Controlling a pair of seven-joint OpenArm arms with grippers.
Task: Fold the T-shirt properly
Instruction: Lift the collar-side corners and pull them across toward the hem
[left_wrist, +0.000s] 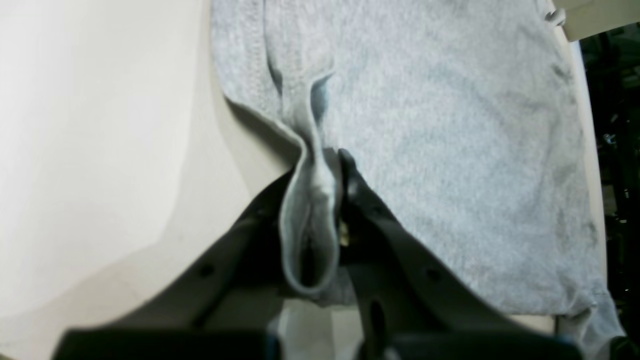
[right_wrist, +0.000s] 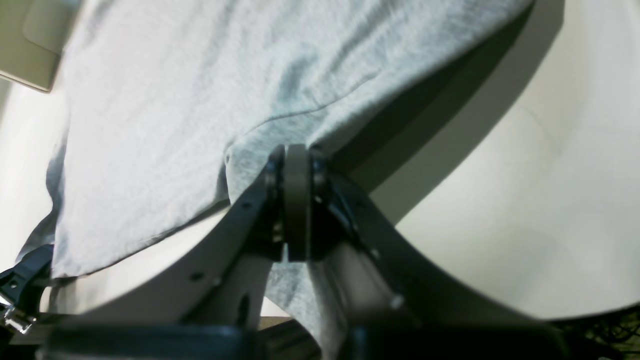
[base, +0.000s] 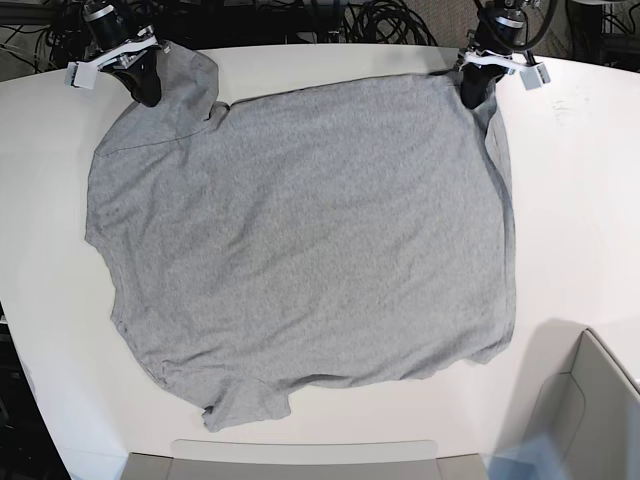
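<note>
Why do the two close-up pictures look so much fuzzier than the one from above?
Base view: sharp and evenly lit, the T-shirt showing its wrinkles. Left wrist view: soft focus, the table washed pale by glare, the left claw a dark blur. Right wrist view: blurred too, with a heavy shadow under the lifted cloth beside the right claw.

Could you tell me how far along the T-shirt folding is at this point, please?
Done: the T-shirt lies spread on the table, plain side up, no fold made. In hand: the left gripper and right gripper are each shut on a far-edge corner. Left: every fold.
</note>
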